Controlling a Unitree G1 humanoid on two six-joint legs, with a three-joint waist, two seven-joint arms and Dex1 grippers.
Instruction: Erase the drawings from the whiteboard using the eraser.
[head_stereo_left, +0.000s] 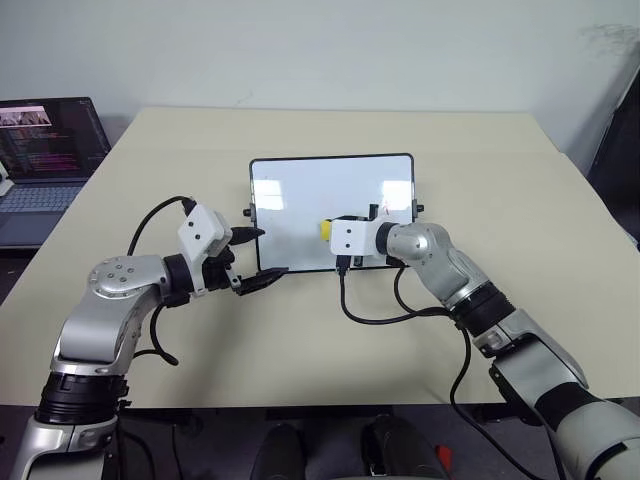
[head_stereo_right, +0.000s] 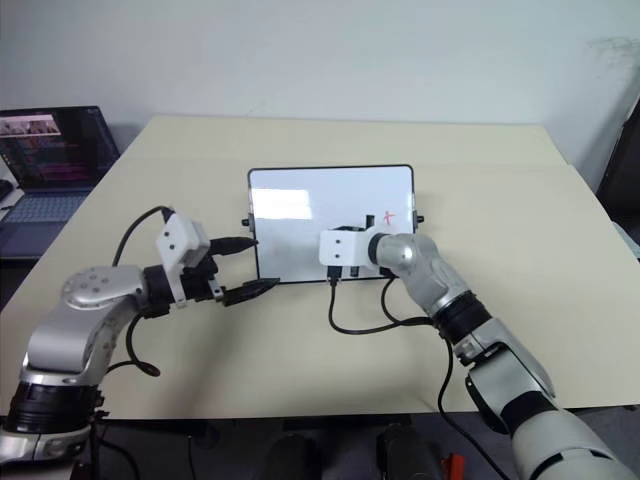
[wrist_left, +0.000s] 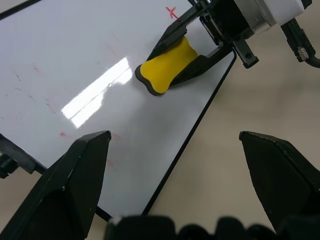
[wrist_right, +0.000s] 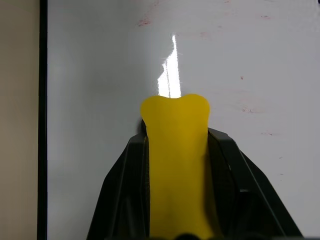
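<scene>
The whiteboard (head_stereo_left: 300, 200) stands in the middle of the table. The yellow eraser (wrist_left: 167, 64) sits on the board near the middle of its lower edge, with my right gripper (head_stereo_left: 330, 232) shut on it. One small red drawing (head_stereo_right: 388, 217) stands on the board's right part, just beyond the eraser. Faint red smudges (wrist_left: 63, 134) dot the rest of the white surface. My left gripper (head_stereo_left: 268, 253) is open at the board's lower left corner, one finger (head_stereo_left: 252, 234) over the left edge, the other (head_stereo_left: 272, 273) by the lower edge.
An open laptop (head_stereo_left: 45, 150) stands at the table's far left edge. The beige table (head_stereo_left: 500, 180) stretches wide to the right of and behind the board. A black cable (head_stereo_left: 375, 318) loops on the table under my right wrist.
</scene>
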